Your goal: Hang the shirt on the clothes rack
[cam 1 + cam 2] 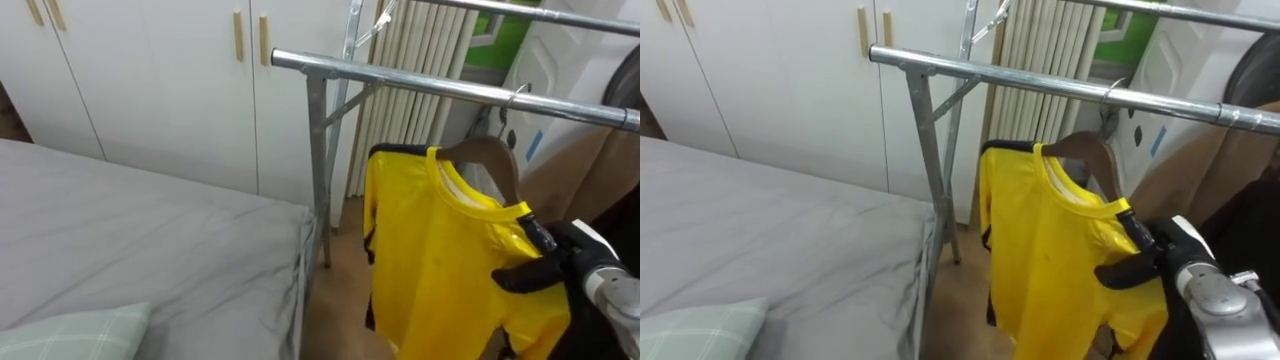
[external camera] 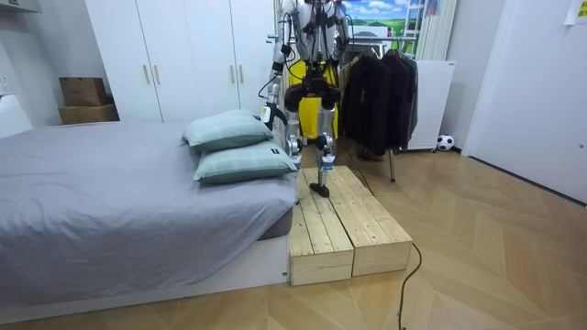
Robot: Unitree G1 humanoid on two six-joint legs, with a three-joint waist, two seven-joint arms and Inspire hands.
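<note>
A yellow shirt hangs on a wooden hanger. The hanger's hook sits over the lower metal rail of the clothes rack. My right hand comes in from the lower right at the shirt's right shoulder, its thumb across the front and its fingers curled at the shoulder seam, shut on the cloth. In the room view I stand on a wooden platform at the bed's corner, facing the rack, and my left hand hangs at my side.
The grey bed with a pale green pillow lies to my left, close to the rack's upright post. White wardrobes and a curtain stand behind. Dark clothes hang further right on the rack.
</note>
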